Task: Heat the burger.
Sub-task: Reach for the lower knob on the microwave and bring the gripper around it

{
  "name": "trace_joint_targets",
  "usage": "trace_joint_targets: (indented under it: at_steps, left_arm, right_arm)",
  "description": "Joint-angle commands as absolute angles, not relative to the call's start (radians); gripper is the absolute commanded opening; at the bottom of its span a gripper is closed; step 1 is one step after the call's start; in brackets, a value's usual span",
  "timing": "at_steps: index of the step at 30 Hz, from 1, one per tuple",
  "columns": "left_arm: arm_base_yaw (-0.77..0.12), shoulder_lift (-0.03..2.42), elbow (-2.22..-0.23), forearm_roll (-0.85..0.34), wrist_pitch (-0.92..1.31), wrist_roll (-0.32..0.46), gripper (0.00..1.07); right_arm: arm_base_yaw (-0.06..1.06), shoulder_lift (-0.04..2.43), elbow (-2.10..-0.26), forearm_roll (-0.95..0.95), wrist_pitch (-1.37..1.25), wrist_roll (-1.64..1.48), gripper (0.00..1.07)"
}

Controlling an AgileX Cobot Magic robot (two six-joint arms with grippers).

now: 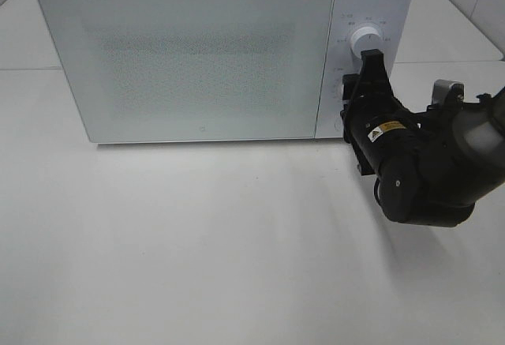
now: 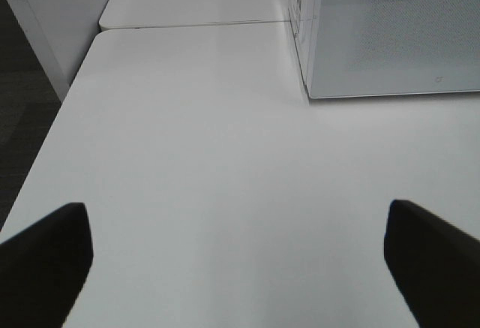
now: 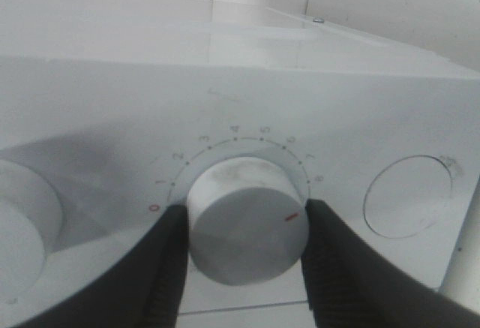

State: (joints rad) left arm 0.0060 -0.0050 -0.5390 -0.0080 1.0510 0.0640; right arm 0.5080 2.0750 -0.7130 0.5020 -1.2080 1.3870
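The burger is hidden; the white microwave (image 1: 189, 61) stands with its door shut and its frosted window shows nothing inside. My right gripper (image 1: 353, 92) reaches to the control panel. In the right wrist view it (image 3: 247, 257) is shut on the numbered knob (image 3: 244, 227), one dark finger (image 3: 169, 268) on each side, and the knob's red mark points to the side. My left gripper (image 2: 236, 227) hangs open over bare table beside the microwave's corner (image 2: 307, 91), holding nothing. It does not show in the exterior high view.
A second knob (image 1: 364, 39) sits higher on the panel. A round button (image 3: 409, 197) lies on the other side of the held knob. The white table (image 1: 197, 242) spreads in front of the microwave, and its edge (image 2: 52, 133) drops to a dark floor.
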Motion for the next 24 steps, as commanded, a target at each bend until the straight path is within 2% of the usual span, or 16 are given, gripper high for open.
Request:
trace_joint_targets:
  at_steps: [1, 15, 24]
  left_arm:
    - [0.007, -0.02, -0.539, -0.007, 1.036, 0.06, 0.98]
    - [0.007, -0.02, -0.539, -0.007, 1.036, 0.06, 0.98]
    - [0.007, -0.02, -0.539, -0.007, 1.036, 0.06, 0.98]
  right_arm:
    - [0.495, 2.073, -0.758, 0.448, -1.435, 1.423, 0.09]
    - [0.491, 2.073, -0.758, 0.473, -1.435, 1.503, 0.08]
    - [0.491, 2.073, -0.758, 0.523, -1.434, 1.48, 0.15]
